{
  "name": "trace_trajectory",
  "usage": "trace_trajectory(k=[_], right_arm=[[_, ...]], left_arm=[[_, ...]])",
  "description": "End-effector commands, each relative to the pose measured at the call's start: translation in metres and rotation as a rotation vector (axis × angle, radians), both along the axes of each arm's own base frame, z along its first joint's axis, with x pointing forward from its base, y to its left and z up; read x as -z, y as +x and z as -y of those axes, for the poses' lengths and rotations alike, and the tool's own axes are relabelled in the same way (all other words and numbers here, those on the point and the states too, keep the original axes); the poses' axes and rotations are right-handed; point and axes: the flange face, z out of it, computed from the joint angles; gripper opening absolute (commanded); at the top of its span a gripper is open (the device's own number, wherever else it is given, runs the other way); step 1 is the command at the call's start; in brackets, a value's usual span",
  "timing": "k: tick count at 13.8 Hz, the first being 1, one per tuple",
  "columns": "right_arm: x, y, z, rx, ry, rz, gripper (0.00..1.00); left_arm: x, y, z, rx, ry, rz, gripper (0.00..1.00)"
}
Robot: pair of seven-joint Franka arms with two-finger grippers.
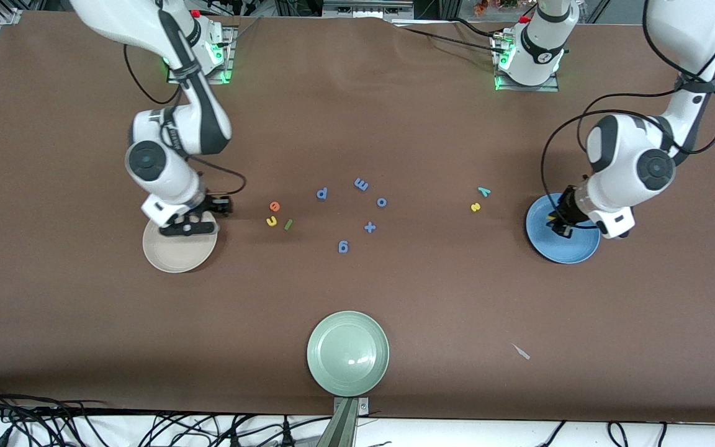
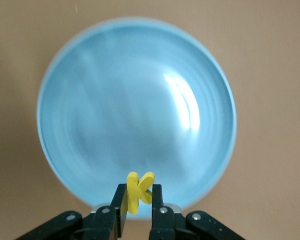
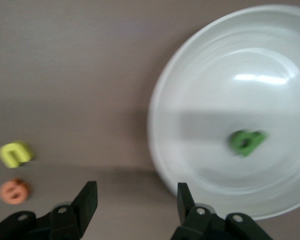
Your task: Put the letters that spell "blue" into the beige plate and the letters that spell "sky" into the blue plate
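The left gripper (image 2: 138, 200), over the round medium-blue plate (image 1: 571, 251) near the left arm's end of the table, is clamped on the yellow foam k (image 2: 138, 191). The right gripper (image 3: 135, 202), fingers apart and empty, hangs over the edge of the round cream-beige plate (image 3: 269, 55), where the green foam b (image 3: 246, 141) lies. The yellow u (image 1: 271, 220), orange e (image 1: 274, 206) and dark-green bar l (image 1: 288, 224) lie on the table beside that plate.

Pale green plate (image 1: 348, 354), five blue foam pieces (image 1: 361, 184), brown table (image 1: 84, 323)

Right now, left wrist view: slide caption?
Left claw shut on the yellow k, over the blue plate.
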Motion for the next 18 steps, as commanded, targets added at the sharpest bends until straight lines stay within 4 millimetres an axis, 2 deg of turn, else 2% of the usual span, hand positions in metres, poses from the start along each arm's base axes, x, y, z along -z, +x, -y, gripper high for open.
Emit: trace_trajectory(k=[1,3,4,5,6,10,11,13,16,17,18], right_arm=[[0.001,-0.015,-0.047,0.113,0.027,0.004,0.73],[0.021,-0.028,-0.081,0.176,0.041,0.024,0.73],[0.031,-0.032,-0.091,0.203,0.047,0.037,0.73],[0.038,-0.037,-0.100,0.205,0.048,0.043,0.73],[0.044,-0.042,-0.108,0.208,0.046,0.046,0.73],[0.056,-0.046,-0.113,0.213,0.043,0.052,0.73],[0.057,-0.047,-0.113,0.212,0.042,0.051,0.72],[0.057,-0.046,-0.112,0.206,0.040,0.052,0.61],[0.055,-0.044,-0.109,0.191,0.033,0.056,0.24],[0.054,-0.043,-0.107,0.191,0.032,0.058,0.11],[0.052,-0.042,-0.107,0.186,0.033,0.059,0.10]], left_arm=[[0.012,-0.005,-0.019,0.084,0.034,-0.024,0.10],[0.019,-0.006,-0.027,0.083,0.041,-0.019,0.14],[0.020,-0.006,-0.027,0.085,0.040,-0.020,0.25],[0.018,-0.006,-0.026,0.088,0.040,-0.018,0.44],[0.017,-0.006,-0.024,0.090,0.039,-0.018,0.54],[0.013,-0.006,-0.019,0.089,0.041,-0.023,0.55],[0.009,-0.004,-0.009,0.084,0.034,-0.019,0.56],[0.008,-0.006,0.039,0.090,0.018,-0.025,0.56],[0.002,-0.013,0.100,0.157,-0.010,-0.011,0.56],[0.003,-0.015,0.107,0.128,-0.011,-0.015,0.56],[0.004,-0.016,0.115,0.088,-0.011,-0.019,0.56]])
